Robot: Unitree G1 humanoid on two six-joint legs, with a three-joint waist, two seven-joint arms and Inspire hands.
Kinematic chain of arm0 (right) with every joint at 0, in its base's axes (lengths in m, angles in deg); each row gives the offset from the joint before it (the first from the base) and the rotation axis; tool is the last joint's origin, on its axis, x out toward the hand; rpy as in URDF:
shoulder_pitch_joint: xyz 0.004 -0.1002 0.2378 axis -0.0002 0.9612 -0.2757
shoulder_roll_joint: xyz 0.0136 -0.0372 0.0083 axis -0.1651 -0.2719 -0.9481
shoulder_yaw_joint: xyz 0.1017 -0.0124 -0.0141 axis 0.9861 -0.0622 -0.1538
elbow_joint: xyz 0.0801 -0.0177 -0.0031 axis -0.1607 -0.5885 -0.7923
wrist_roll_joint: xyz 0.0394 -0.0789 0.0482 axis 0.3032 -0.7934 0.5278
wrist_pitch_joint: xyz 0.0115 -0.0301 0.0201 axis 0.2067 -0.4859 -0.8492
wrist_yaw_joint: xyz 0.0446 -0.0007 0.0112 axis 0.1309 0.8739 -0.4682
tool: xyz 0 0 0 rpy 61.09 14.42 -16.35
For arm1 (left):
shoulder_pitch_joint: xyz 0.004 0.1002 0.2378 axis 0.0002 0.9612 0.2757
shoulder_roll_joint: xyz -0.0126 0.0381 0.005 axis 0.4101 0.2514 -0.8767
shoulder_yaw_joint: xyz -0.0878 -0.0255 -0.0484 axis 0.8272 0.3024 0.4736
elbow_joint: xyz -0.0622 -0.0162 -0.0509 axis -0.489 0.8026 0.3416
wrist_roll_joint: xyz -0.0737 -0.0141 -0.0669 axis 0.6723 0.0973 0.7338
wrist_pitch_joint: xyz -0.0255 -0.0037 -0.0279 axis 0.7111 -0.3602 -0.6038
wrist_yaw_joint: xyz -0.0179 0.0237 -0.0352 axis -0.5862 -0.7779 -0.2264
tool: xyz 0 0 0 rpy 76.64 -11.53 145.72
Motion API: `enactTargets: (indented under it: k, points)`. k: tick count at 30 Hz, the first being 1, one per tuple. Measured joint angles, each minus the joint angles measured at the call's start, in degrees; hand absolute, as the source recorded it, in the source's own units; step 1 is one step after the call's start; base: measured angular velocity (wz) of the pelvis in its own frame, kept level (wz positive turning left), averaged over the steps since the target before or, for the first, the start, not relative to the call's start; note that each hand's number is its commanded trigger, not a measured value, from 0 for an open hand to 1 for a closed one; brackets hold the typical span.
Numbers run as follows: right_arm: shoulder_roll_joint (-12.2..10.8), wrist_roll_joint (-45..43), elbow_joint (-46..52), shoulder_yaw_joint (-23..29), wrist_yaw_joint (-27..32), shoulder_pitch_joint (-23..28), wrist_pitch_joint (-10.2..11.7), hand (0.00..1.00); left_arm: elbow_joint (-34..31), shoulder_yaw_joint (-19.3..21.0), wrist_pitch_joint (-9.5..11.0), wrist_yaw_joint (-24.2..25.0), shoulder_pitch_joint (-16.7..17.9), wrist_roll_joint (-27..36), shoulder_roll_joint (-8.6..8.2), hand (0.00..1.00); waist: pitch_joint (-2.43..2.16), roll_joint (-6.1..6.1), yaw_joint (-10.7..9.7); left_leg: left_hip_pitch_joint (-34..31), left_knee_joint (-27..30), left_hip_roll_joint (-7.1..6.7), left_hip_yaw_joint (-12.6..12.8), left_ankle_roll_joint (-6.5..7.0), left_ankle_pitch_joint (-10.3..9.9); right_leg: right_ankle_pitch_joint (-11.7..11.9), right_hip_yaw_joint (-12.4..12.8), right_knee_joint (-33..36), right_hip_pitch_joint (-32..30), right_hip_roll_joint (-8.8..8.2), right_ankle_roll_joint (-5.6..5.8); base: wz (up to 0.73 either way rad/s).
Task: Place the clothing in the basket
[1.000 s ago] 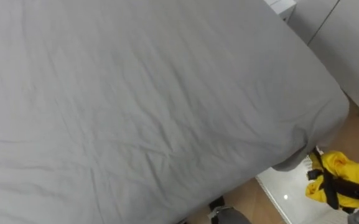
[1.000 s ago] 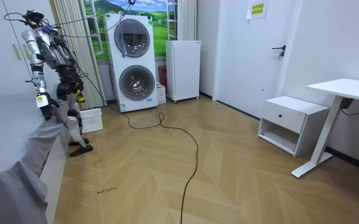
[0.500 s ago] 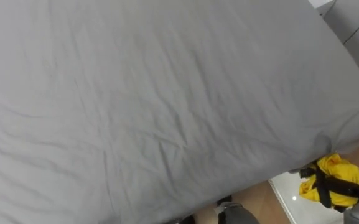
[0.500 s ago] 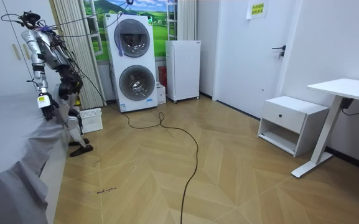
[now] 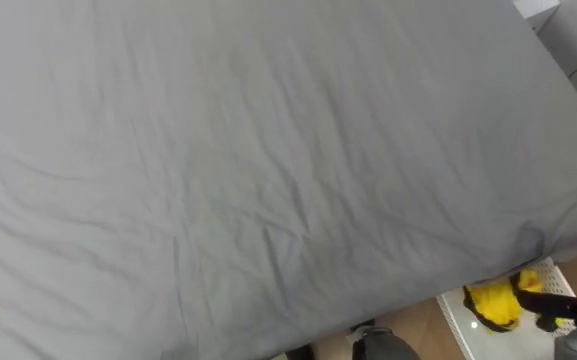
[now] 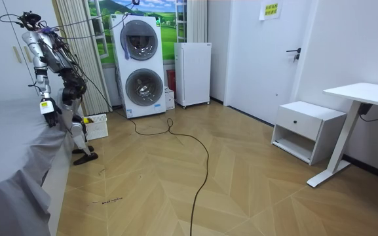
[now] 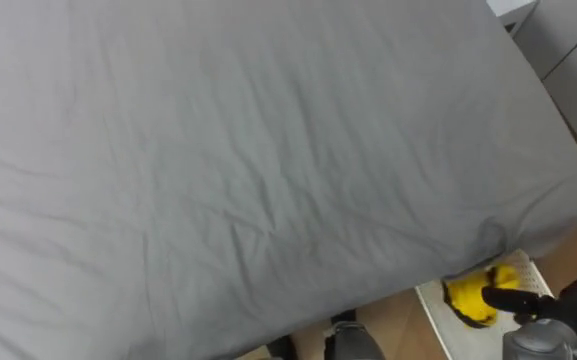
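Note:
A yellow garment [image 7: 468, 303] lies bunched low at the bed's near right corner, over the white lattice basket [image 7: 534, 276] on the floor. My right hand [image 7: 509, 297] hangs just to its right, dark fingers stretched out and loose against the cloth, open. The same garment [image 5: 491, 304] and right hand [image 5: 556, 304] show in the left eye view. In the room view I stand at the bed's corner, the basket [image 6: 97, 126] by my legs and my left hand [image 6: 44, 107] down at the bed's edge.
A grey-sheeted bed [image 5: 248, 170] spreads in front of me. A stacked washer and dryer [image 6: 139, 65], a white fridge [image 6: 192, 73], a low cabinet [image 6: 306, 131] and a desk [image 6: 359, 98] stand around the wooden floor.
My right hand's fingers have gone from curled round the yellow garment to stretched out. The garment has sunk lower and flatter toward the basket.

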Motion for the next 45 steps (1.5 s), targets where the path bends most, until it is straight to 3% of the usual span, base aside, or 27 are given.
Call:
enactTargets:
  k: [15,18,22,29,35,39,45]
  points:
    - [0.0,0.1,-1.2,0.0,0.1,1.6,0.5,0.0,0.0,0.0,1.4,0.0,0.7,0.4,0.42,0.0,0.38,-0.82,-0.1,2.0,-0.1,0.06,-0.8,0.05,0.3,-0.2,-0.9,-1.2,2.9,-0.05,0.24,0.03]
    - [-0.8,0.8,-1.3,0.0,0.1,3.1,0.5,0.0,0.0,0.3,1.4,0.0,1.5,-0.1,0.84,0.0,0.46,-2.02,0.0,4.7,-0.5,0.06,-0.9,0.02,0.3,-0.7,-1.5,-1.3,5.7,-0.14,0.31,0.06]
    - [-1.7,0.6,-0.2,-1.4,-0.6,6.4,0.5,0.0,-2.4,0.9,1.7,0.1,4.1,-3.1,1.98,0.0,0.21,-3.74,0.0,8.6,-1.6,0.19,-1.2,-0.1,0.2,-1.3,-2.8,-2.6,10.2,-0.08,-0.03,0.17]
    - [-4.6,1.1,2.3,-5.3,-5.6,12.8,0.5,0.0,-3.5,4.0,1.7,0.0,7.6,-12.4,1.91,0.0,-1.0,-5.97,0.5,17.2,-5.8,0.17,-4.8,-0.88,-0.1,-0.8,-6.3,-8.1,21.2,0.37,0.94,0.2]
    - [-7.6,1.0,1.5,-9.6,-10.1,16.0,0.2,0.0,-3.6,4.8,1.7,-3.5,8.4,-16.0,1.35,0.0,-0.88,-7.53,1.9,22.3,-6.3,0.09,-8.2,-1.01,-0.6,-1.0,-9.3,-10.5,28.6,0.51,0.84,0.26]
    - [-7.6,1.2,0.0,-9.6,-12.0,16.9,-1.6,0.0,-3.6,6.8,1.7,-5.9,8.8,-17.7,0.22,0.0,-1.08,-8.36,3.1,23.6,-6.2,0.01,-9.5,-1.14,-1.1,-1.4,-10.6,-11.5,31.3,0.6,1.07,0.2]
    - [-8.0,1.2,-0.4,-9.6,-12.1,17.0,-3.3,0.0,-3.6,8.9,3.0,-7.2,9.5,-18.2,-0.84,0.0,-0.82,-8.72,3.2,24.4,-6.2,-0.16,-11.2,-1.34,-1.2,-2.1,-12.5,-12.6,33.4,0.63,1.63,0.15]
